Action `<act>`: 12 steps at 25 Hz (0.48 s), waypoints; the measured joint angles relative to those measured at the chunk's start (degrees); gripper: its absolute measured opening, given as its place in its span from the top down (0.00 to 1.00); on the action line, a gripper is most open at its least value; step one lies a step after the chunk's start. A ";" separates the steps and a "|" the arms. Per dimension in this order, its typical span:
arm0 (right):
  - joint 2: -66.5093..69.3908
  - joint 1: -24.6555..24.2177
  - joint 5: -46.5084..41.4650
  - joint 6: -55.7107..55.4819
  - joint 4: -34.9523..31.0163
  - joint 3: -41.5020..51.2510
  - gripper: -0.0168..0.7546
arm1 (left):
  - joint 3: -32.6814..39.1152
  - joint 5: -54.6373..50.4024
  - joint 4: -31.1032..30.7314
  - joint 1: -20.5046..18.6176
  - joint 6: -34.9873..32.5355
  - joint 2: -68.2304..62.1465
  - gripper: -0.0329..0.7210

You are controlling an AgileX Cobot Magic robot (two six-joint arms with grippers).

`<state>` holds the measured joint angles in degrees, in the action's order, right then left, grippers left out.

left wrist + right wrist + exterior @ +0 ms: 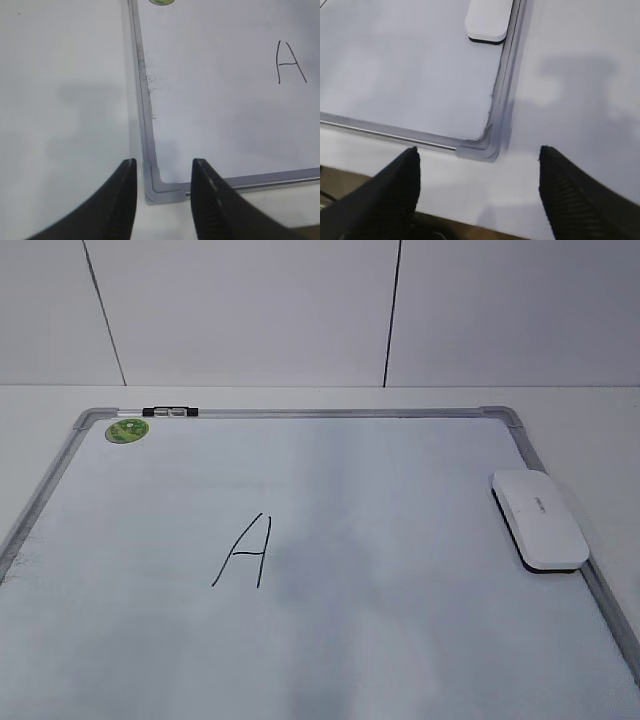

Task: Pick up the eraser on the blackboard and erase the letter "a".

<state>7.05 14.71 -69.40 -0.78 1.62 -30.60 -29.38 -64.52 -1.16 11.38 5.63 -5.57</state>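
The white eraser (538,520) lies flat on the blackboard (330,413), against its right frame rail, with its black felt side down. Its near end also shows at the top of the right wrist view (489,20). No small letter "a" shows in any view. My left gripper (165,162) hangs open and empty over the board's near left corner piece (160,187). Over the near right corner piece (477,147), my right gripper (478,150) stands wide open with nothing in it, well short of the eraser. Neither gripper appears in the exterior view.
A tall angular capital letter (245,552) in black marker stands left of the board's middle, also seen in the left wrist view (290,62). A round green sticker (127,430) sits in the far left corner. White table surrounds the board, with its near edge below my right gripper.
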 joint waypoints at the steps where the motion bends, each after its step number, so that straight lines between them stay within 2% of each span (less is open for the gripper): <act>1: 0.00 0.00 0.73 0.11 0.67 0.40 0.21 | 0.26 0.17 0.00 0.00 0.00 0.00 0.59; 12: 0.00 0.00 3.40 1.75 2.61 1.94 0.21 | 0.26 1.05 0.00 0.00 0.00 0.00 0.59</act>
<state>7.05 14.71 -66.00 0.97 4.23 -28.67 -29.12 -63.47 -1.16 11.38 5.63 -5.57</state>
